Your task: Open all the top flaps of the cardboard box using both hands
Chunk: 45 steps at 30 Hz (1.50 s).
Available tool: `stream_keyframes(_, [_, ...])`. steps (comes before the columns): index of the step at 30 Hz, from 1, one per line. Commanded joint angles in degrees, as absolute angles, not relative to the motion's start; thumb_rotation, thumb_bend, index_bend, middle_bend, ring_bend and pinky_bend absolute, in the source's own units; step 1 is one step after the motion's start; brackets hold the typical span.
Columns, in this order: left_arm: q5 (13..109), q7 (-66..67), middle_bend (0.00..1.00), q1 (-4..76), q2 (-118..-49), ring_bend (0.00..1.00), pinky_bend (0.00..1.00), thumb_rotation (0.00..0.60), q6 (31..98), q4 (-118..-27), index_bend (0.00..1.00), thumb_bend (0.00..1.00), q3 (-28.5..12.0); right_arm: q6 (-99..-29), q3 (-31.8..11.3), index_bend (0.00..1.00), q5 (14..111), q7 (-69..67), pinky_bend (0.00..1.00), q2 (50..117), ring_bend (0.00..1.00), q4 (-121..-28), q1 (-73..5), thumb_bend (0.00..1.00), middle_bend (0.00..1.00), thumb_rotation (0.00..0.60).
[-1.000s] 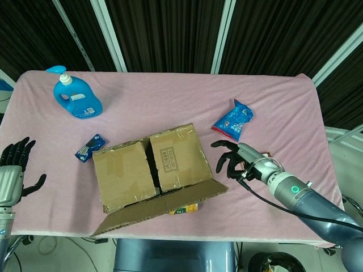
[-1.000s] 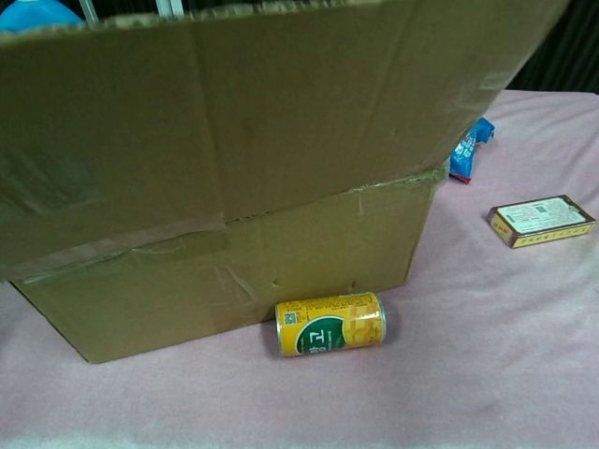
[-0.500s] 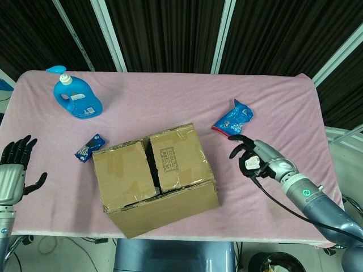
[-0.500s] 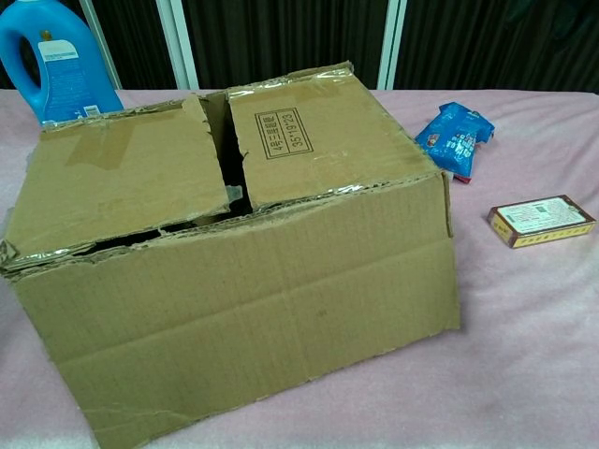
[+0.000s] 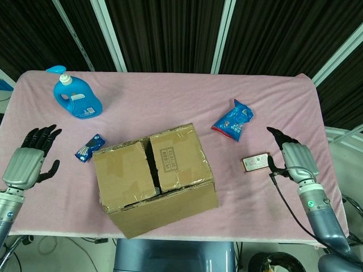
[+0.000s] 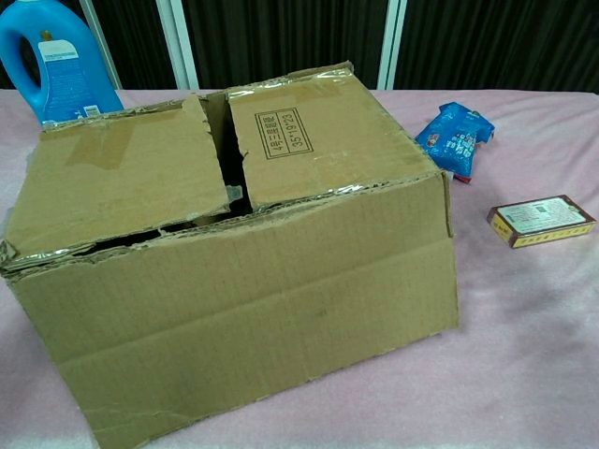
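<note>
Pink counter, dark curtains: cardboard box (image 5: 154,178) sits between both spread, empty hands.
Left hand (image 5: 29,161) and right hand (image 5: 295,156) flank it; flaps (image 6: 309,131) look light, stiff; lift at centre seam.

Your head view looks steeply down from above on the whole pink surface (image 5: 170,107), edge to edge, with dark curtains beyond. Your chest view sits low and close, facing down at a slant across the surface at the cardboard box (image 6: 234,271). Both share the box, blue bottle (image 5: 76,97) and blue packet (image 5: 232,120).
</note>
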<state>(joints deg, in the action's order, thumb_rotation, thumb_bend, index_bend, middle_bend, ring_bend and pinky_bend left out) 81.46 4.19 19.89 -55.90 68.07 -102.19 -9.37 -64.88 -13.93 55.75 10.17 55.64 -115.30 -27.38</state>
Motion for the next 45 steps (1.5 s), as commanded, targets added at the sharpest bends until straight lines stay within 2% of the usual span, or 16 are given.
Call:
stream_keyframes(1, [81.2,3.6,0.07,26.7,-49.7,0.02,0.13,0.600,59.4,-107.2,0.02,0.64,-12.1,-65.8,-12.9,0.08,56.9,8.9,0.24,57.4,0.20,-113.4,-26.4,0.57,0.14,0.600])
stream_keyframes(5, [81.7,4.0,0.11,33.8,-46.0,0.06,0.18,0.600,50.3,-108.8,0.07,0.74,-14.2,-66.1,-12.9,0.08,57.4,7.4,0.24,58.4,0.20,-112.0,-26.0,0.57,0.14,0.600])
stream_keyframes(9, [81.7,4.4,0.18,42.4,-45.3,0.11,0.25,0.600,40.3,-108.8,0.12,0.81,-16.3,-66.7,-13.3,0.08,57.8,5.3,0.24,59.2,0.21,-110.6,-25.5,0.57,0.14,0.600])
stream_keyframes(15, [80.2,5.5,0.23,49.4,-48.2,0.16,0.28,0.600,33.6,-108.4,0.17,0.83,-16.9,-66.3,-13.3,0.08,58.4,3.4,0.24,60.0,0.21,-109.1,-25.1,0.57,0.14,0.600])
stream_keyframes(20, [79.2,6.8,0.28,53.6,-51.2,0.18,0.30,0.600,30.3,-108.1,0.21,0.84,-16.6,-66.2,-13.2,0.08,59.1,2.5,0.24,60.5,0.21,-108.1,-25.0,0.57,0.14,0.600])
stream_keyframes(25, [78.1,8.5,0.34,55.6,-53.0,0.25,0.38,0.600,29.5,-107.9,0.26,0.85,-16.0,-66.5,-13.5,0.08,59.7,1.7,0.24,60.6,0.21,-107.7,-24.7,0.57,0.14,0.600])
stream_keyframes(33, [75.1,12.3,0.43,58.7,-55.7,0.31,0.41,0.600,28.2,-107.4,0.32,0.87,-14.0,-66.1,-13.4,0.08,60.4,-0.1,0.24,60.5,0.21,-107.6,-24.1,0.57,0.14,0.600])
stream_keyframes(45, [69.5,17.7,0.45,65.1,-61.0,0.32,0.40,0.600,25.1,-104.8,0.34,0.91,-10.2,-65.8,-12.8,0.08,62.0,-1.1,0.24,61.0,0.21,-107.3,-23.6,0.57,0.14,0.600])
